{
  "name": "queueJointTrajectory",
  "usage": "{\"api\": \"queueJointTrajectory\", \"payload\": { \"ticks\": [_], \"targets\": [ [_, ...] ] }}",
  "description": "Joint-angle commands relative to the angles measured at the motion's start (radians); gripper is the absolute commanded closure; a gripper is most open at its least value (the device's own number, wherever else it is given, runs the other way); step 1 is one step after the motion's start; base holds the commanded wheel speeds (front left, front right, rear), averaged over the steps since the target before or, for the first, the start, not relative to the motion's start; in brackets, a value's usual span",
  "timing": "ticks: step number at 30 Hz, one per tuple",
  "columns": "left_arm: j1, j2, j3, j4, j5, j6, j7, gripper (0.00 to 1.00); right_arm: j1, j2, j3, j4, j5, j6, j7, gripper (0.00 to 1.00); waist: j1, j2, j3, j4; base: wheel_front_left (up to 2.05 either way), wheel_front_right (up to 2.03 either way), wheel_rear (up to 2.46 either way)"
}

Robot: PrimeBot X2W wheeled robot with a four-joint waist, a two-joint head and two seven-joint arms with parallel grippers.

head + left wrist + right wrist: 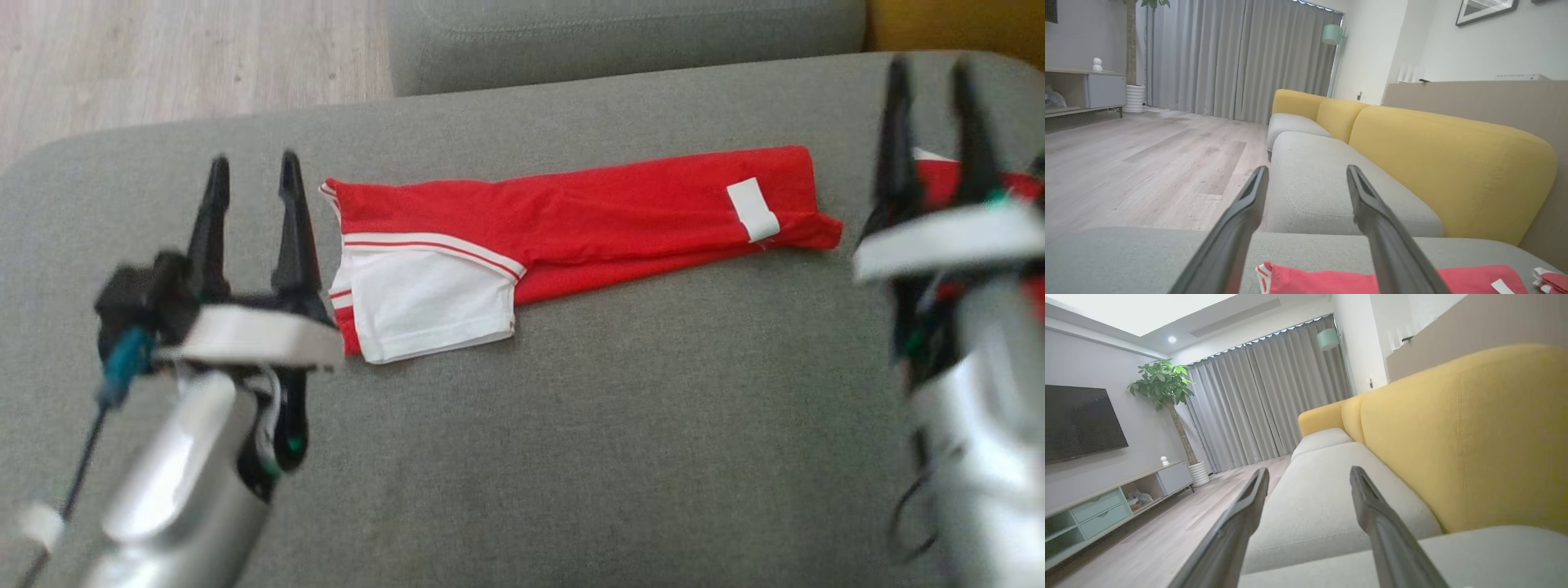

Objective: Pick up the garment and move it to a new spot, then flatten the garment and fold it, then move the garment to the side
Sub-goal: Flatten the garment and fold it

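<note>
The garment point(612, 212) is red with white panels and stripes. It lies as a long folded strip across the grey sofa seat point(571, 425), and its far edge shows in the left wrist view point(1323, 281). My left gripper point(254, 159) point(1307, 169) hovers open just left of the garment's white end, with nothing between its fingers. At the garment's right end my right gripper point(931, 65) point(1309, 470) is raised and open, also empty. Both are blurred in the head view.
More red and white cloth point(939, 175) point(1549, 279) lies behind my right gripper, partly hidden. A second grey cushion point(620, 33) adjoins the seat's far edge. The yellow backrest point(1453, 163) runs along the right. Wooden floor point(163, 57) lies beyond the left corner.
</note>
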Motion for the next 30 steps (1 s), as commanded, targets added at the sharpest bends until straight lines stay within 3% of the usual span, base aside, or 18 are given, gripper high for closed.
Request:
{"api": "queueJointTrajectory", "payload": {
  "ticks": [1,5,9,10,14,24,30],
  "targets": [
    [0.015,-0.003,0.084,-0.042,0.027,-0.001,-0.009,0.0,0.061,0.063,-0.02,-0.07,-0.047,-0.001,-0.01,0.0,0.0002,-0.0001,-0.008,0.0,0.0,0.0,0.0],
    [0.152,-0.084,0.177,-0.064,0.096,-0.035,-0.009,0.0,0.226,0.156,-0.076,-0.155,-0.163,-0.001,-0.01,0.0,0.0002,-0.0001,-0.02,-0.002,0.0,0.0,0.0],
    [0.232,-0.137,0.216,-0.053,0.148,-0.069,-0.009,0.0,0.319,0.171,-0.083,-0.181,-0.19,-0.001,-0.011,0.0,0.0002,-0.0001,-0.022,0.002,0.0,0.0,0.0],
    [0.27,-0.164,0.231,-0.033,0.183,-0.098,-0.009,0.0,0.362,0.172,-0.069,-0.196,-0.151,-0.001,-0.011,0.0,0.0002,-0.0001,-0.023,0.005,0.0,0.0,0.0],
    [0.299,-0.204,0.27,0.007,0.242,-0.14,-0.009,0.0,0.406,0.172,-0.049,-0.223,-0.124,-0.001,-0.011,0.0,0.0002,-0.0001,-0.012,0.01,0.0,0.0,0.0],
    [0.229,-0.259,0.346,0.037,0.329,-0.214,-0.009,0.0,0.335,0.173,-0.081,-0.223,-0.179,-0.001,-0.011,0.0,0.0002,-0.0001,0.073,0.029,0.0,0.0,0.0],
    [0.169,-0.277,0.352,0.063,0.359,-0.243,-0.009,0.0,0.173,0.173,-0.183,-0.084,-0.261,-0.001,0.021,0.0,0.0002,-0.0001,0.15,0.055,0.0,0.0,0.0]
  ]
}}
